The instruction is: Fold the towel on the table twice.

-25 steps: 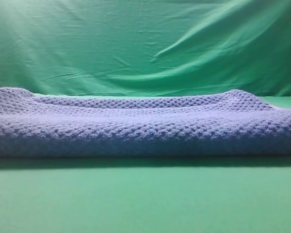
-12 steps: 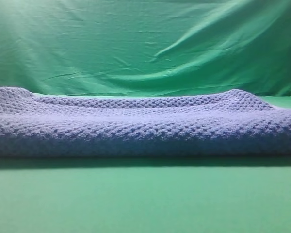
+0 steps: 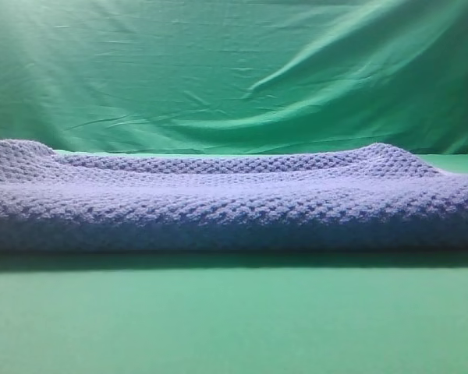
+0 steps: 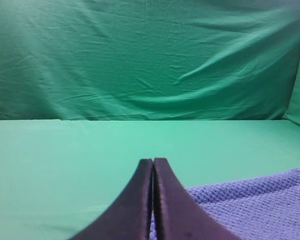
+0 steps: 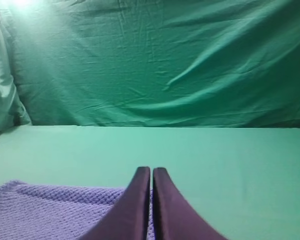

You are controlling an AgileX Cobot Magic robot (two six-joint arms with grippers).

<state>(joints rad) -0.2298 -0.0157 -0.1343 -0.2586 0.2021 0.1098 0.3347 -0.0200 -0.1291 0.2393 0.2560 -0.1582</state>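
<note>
Nothing has moved since the earlier exterior frames: the towel lies in the same place with the same outline, and no arm has entered that view.

The wrinkled green backdrop cloth [image 3: 234, 70] fills the upper part of every view, hanging behind the far edge of the table [image 3: 234, 319], whose smooth green surface spreads across the foreground. In the exterior high view the towel [image 3: 234, 202] stretches from the left border to the right border, a thick lavender-blue waffle-weave band lying flat on the table, its far corners slightly humped at left and right, and a dark shadow running under its near edge.

In the left wrist view the left gripper [image 4: 153, 162] points toward the backdrop with its two dark fingers pressed together along their length, nothing between their tips; a corner of the towel lies low at the right, beside and below the fingers. In the right wrist view the right gripper [image 5: 151, 171] is likewise closed with nothing held at its tips, and the towel lies at lower left, reaching up to the fingers.
</note>
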